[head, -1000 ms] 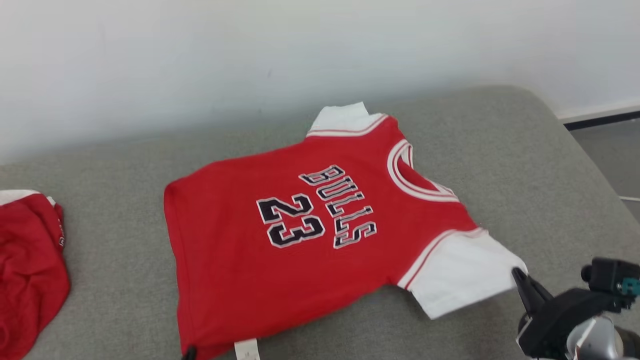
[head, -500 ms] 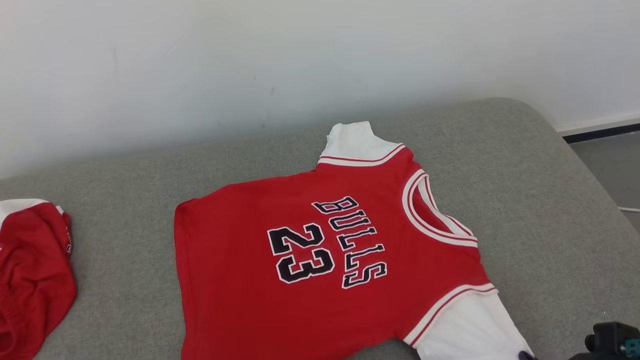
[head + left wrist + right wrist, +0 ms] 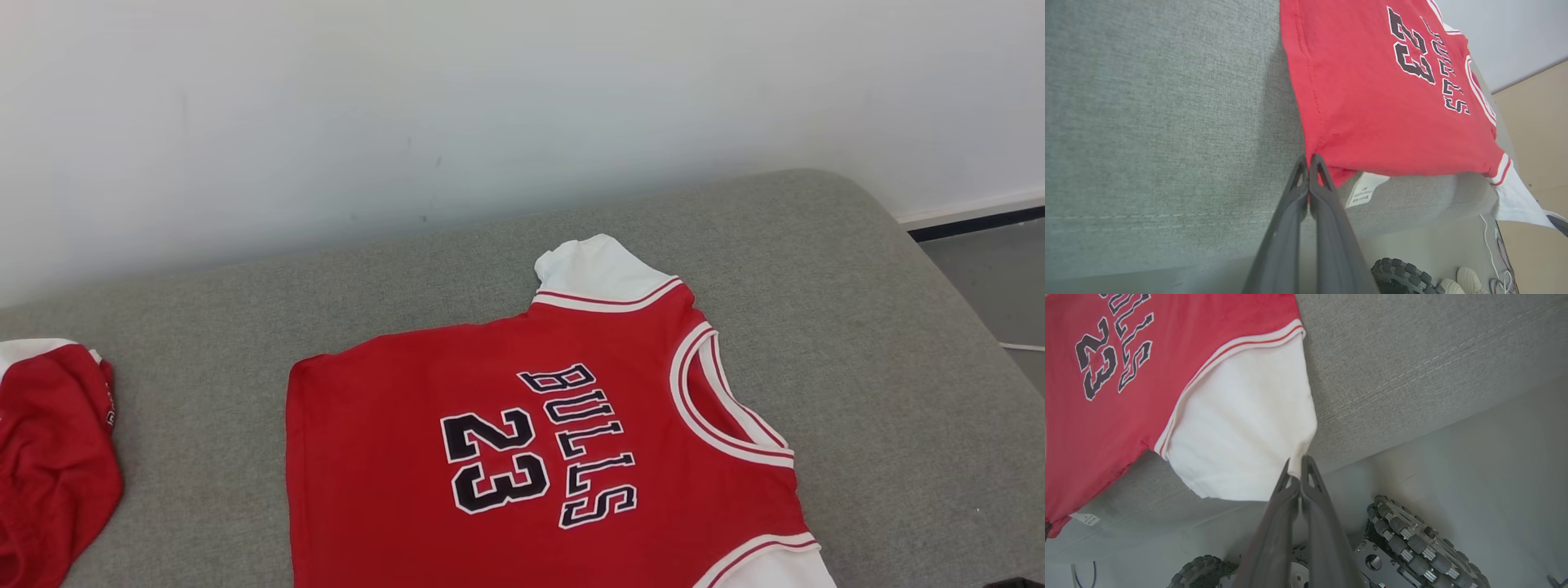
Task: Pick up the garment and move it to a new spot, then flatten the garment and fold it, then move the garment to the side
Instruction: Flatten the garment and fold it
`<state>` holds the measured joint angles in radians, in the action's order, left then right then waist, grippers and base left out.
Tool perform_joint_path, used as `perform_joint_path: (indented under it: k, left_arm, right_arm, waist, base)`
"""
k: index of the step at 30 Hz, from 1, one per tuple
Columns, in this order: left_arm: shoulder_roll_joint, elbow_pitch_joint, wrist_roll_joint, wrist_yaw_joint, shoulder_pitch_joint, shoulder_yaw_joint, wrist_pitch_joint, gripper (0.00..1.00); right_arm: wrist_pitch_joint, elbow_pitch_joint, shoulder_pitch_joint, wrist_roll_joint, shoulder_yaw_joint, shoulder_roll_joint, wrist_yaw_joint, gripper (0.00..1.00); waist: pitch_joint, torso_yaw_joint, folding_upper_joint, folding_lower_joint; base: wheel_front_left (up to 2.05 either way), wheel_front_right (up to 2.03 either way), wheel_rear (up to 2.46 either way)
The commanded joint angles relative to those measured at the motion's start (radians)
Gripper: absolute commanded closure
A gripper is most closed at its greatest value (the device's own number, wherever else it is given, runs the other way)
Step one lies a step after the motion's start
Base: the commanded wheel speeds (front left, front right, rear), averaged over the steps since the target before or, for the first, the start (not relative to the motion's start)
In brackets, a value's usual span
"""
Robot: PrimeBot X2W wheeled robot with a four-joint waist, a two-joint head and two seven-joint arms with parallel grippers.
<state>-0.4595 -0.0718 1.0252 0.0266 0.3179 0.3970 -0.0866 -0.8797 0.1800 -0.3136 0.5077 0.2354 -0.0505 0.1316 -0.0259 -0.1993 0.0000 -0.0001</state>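
The garment (image 3: 531,457) is a red jersey with white sleeves and "BULLS 23" on it. It lies spread on the grey cushion (image 3: 865,327), neck to the right. In the left wrist view my left gripper (image 3: 1309,161) is shut on the near corner of the red hem (image 3: 1331,163), beside a white label (image 3: 1361,192). My right gripper (image 3: 1299,465) is shut on the edge of the white sleeve (image 3: 1241,428). That sleeve hangs past the cushion's front edge.
A second red garment (image 3: 49,457) lies bunched at the cushion's left end. A white wall (image 3: 490,106) rises behind the cushion. Below the front edge are the pale floor (image 3: 1453,457), my base wheels (image 3: 1412,543) and pale shoes (image 3: 1466,281).
The head camera has tilted up, so the scene sits lower and my right gripper has left that view. Relative to the cushion, the garment has slid toward the front edge.
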Motion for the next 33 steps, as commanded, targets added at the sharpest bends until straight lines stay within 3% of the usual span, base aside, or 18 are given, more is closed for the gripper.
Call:
perform_joint_path:
  k: [1,7,17,33]
  left_arm:
    - [-0.003,0.005,-0.003,0.002,0.007,-0.003,-0.005,1.00]
    - [0.003,0.035,-0.009,0.013,-0.028,-0.003,-0.010,1.00]
    - [0.041,0.035,0.006,0.008,-0.195,-0.010,0.026,1.00]
    - [0.107,-0.113,-0.057,-0.080,-0.440,0.007,0.053,1.00]
  right_arm:
    - [0.003,0.009,-0.004,0.009,0.004,0.000,-0.001,1.00]
    - [0.058,0.029,0.065,0.071,0.017,0.000,-0.001,1.00]
    - [0.208,-0.093,0.267,0.117,0.026,0.000,-0.001,1.00]
    - [0.444,-0.393,0.583,0.067,-0.011,0.000,-0.001,1.00]
  waist:
    - [0.001,0.000,0.0000,0.0001]
    - [0.007,0.004,0.0000,0.0001]
    - [0.032,0.039,0.0000,0.0001]
    - [0.141,0.069,0.0000,0.0001]
  base:
    - [0.00,0.00,0.00]
    - [0.00,0.00,0.00]
    - [0.00,0.00,0.00]
    - [0.00,0.00,0.00]
